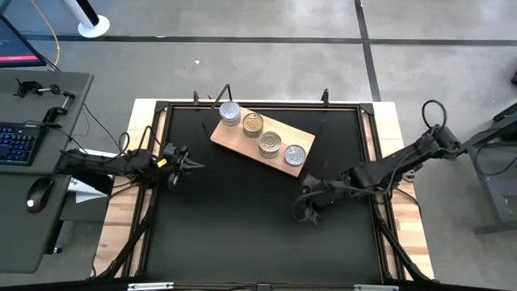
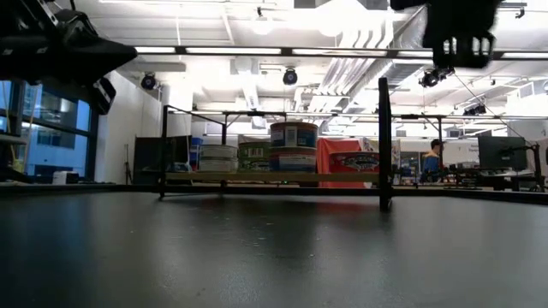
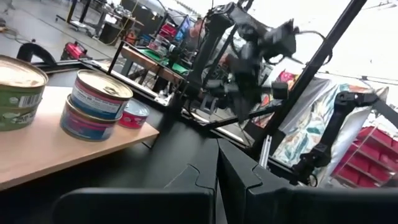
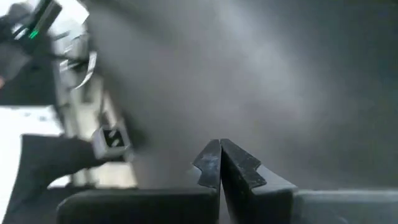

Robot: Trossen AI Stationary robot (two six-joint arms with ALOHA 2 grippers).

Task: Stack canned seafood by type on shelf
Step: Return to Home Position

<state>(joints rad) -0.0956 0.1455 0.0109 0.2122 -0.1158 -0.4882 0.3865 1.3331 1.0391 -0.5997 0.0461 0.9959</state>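
Four can tops are seen from above on the shelf [image 1: 241,144], a light wooden board held on black supports above the far half of the black table [image 1: 242,234]. The board's long axis runs diagonally from far left to near right. Along it, in order, are a silver-topped can [image 1: 230,112], two gold-topped cans [image 1: 253,124] and [image 1: 270,145], and another silver-topped can [image 1: 295,153].

In the left wrist view, two blue-and-pink cans [image 3: 96,106] are stacked one on the other, between a green-labelled can [image 3: 17,93] and a red can [image 3: 134,116]. Small print is carried on the labels, but no brand or word can be read.

The table is edged in pale wood and ringed by a black metal frame [image 2: 384,141]. A grey floor surrounds it. At the left, a desk [image 1: 48,162] holds a blue-lit keyboard [image 1: 18,142] and a mouse [image 1: 39,194]. A bright open hall with ceiling lights is seen beyond, with a person [image 2: 431,159] far off at the right.

The left gripper [image 1: 192,164] is held over the table's left side, just left of the shelf, clenched on nothing. The right gripper [image 1: 302,213] is held near the table's right, nearer than the shelf, also clenched and empty.
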